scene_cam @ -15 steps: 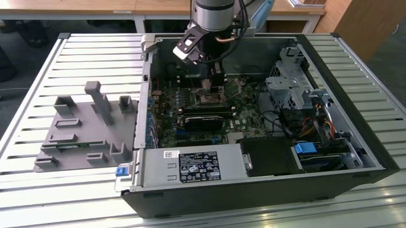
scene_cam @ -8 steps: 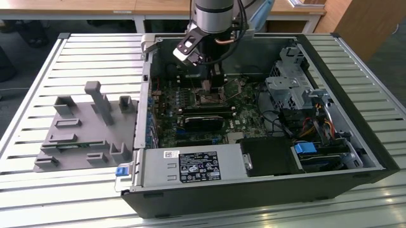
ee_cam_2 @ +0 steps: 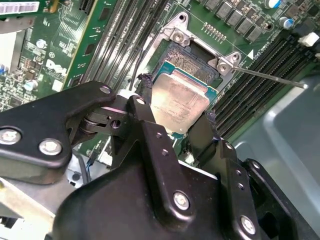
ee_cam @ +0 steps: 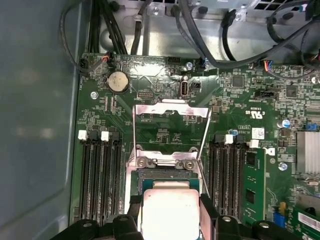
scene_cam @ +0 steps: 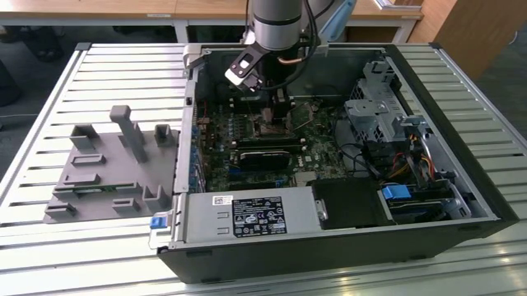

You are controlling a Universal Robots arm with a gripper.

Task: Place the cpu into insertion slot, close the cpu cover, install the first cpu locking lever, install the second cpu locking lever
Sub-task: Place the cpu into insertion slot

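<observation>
Exterior view, its left to its right: I see a grey parts fixture [scene_cam: 107, 166] on the slatted worktop [scene_cam: 49, 259], then the open computer case [scene_cam: 313, 262], with the arm [scene_cam: 276, 24] reaching down to the motherboard [scene_cam: 323, 137]. In the second wrist view, the tool [ee_cam_2: 177, 100] is clamped on the cpu [ee_cam_2: 179, 107] by two opposite edges, directly over the insertion slot [ee_cam_2: 192, 56]; I cannot tell whether the chip is seated. In the first wrist view, the cpu cover [ee_cam: 170, 106] stands swung open beyond the slot.

cpu [ee_cam_2: 179, 102] gripped btw jaws by 2 edges, just abv insertion slot [ee_cam_2: 189, 53]
</observation>
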